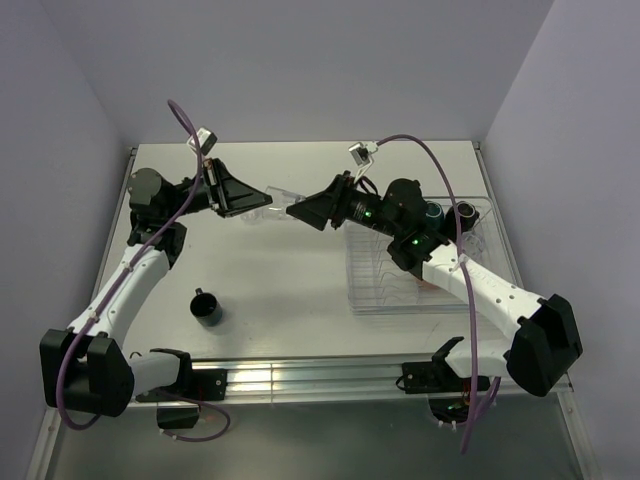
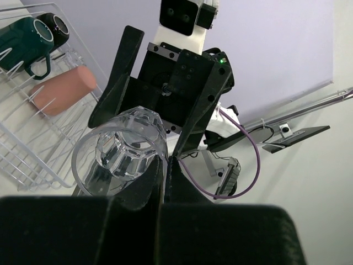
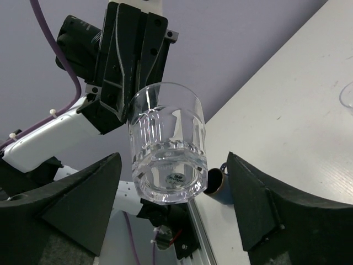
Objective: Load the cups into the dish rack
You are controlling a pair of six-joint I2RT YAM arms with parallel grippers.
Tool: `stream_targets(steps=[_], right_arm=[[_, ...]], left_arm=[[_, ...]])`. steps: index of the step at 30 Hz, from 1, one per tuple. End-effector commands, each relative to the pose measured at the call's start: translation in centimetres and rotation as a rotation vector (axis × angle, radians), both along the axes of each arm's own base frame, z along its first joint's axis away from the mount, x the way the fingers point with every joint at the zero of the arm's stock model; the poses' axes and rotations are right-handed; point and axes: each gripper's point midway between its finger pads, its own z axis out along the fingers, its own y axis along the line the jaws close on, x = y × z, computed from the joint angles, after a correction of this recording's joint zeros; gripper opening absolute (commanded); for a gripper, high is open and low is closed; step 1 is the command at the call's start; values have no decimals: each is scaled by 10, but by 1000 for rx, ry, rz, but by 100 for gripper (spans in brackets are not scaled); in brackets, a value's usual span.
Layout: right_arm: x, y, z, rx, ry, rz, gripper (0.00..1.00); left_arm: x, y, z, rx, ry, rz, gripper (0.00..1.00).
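Note:
A clear glass tumbler [image 1: 272, 205] hangs in the air between the two arms. My left gripper [image 2: 164, 165] is shut on its rim [image 2: 124, 152], one finger inside and one outside. My right gripper [image 3: 174, 160] is open, its fingers [image 3: 83, 199] on either side of the tumbler's thick base [image 3: 168, 146], with gaps on both sides. The dish rack [image 1: 400, 300] lies at the right and holds a dark green mug [image 2: 25, 36], a black mug [image 2: 55, 25] and a salmon-orange cup [image 2: 60, 91] upside down. Another dark mug [image 1: 208, 307] stands on the table near the left arm.
The rim of another clear glass [image 3: 347, 96] shows at the right edge of the right wrist view. A metal rail [image 1: 300, 378] runs along the near table edge between the arm bases. Purple cables [image 1: 185, 125] loop above both wrists.

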Motion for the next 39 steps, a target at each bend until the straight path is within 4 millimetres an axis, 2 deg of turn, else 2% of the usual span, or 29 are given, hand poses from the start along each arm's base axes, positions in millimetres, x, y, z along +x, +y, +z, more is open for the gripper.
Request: stream_targets(steps=[1, 3, 12, 13, 17, 18, 19, 24, 25, 27, 31, 33, 34, 36, 37, 39], right_arm=[[-1, 2, 37, 78, -86, 1, 80], [-2, 5, 37, 79, -85, 11, 76], [-2, 13, 32, 80, -68, 34, 42], [-2, 13, 31, 77, -64, 34, 32], [-2, 10, 28, 63, -55, 13, 9], [-2, 8, 28, 60, -55, 6, 4], [-4, 5, 31, 60, -62, -2, 0], [-1, -9, 27, -6, -42, -87, 0], [-3, -14, 31, -9, -48, -102, 0], [-1, -21, 26, -45, -39, -140, 0], [-4, -40, 30, -77, -45, -199, 0], [-3, -50, 21, -132, -14, -237, 0], [2, -61, 23, -142, -14, -297, 0], [8, -82, 0, -258, 59, -383, 0], [23, -103, -6, -302, 81, -493, 0], [29, -130, -29, -421, 161, -582, 0]], left_arm=[[-4, -3, 13, -17, -81, -3, 0], [-4, -4, 12, -17, -79, -5, 0], [-3, -8, 9, -18, -72, -9, 0], [-2, -9, 8, -19, -70, -10, 0], [-1, -9, 7, -12, -69, -6, 1], [1, -9, 3, -1, -59, 0, 4], [1, -9, 5, 3, -66, 4, 11], [9, -8, 4, 50, -102, 57, 31], [11, -7, 3, 68, -75, 69, 36], [16, -6, 1, 95, -97, 95, 39], [27, 0, -3, 114, -85, 147, 40], [33, 4, -11, 149, -73, 179, 41], [39, 9, -11, 166, -71, 209, 42], [50, 19, -31, 245, -21, 282, 42], [56, 26, -34, 267, -13, 318, 42], [61, 35, -45, 308, 5, 356, 42]])
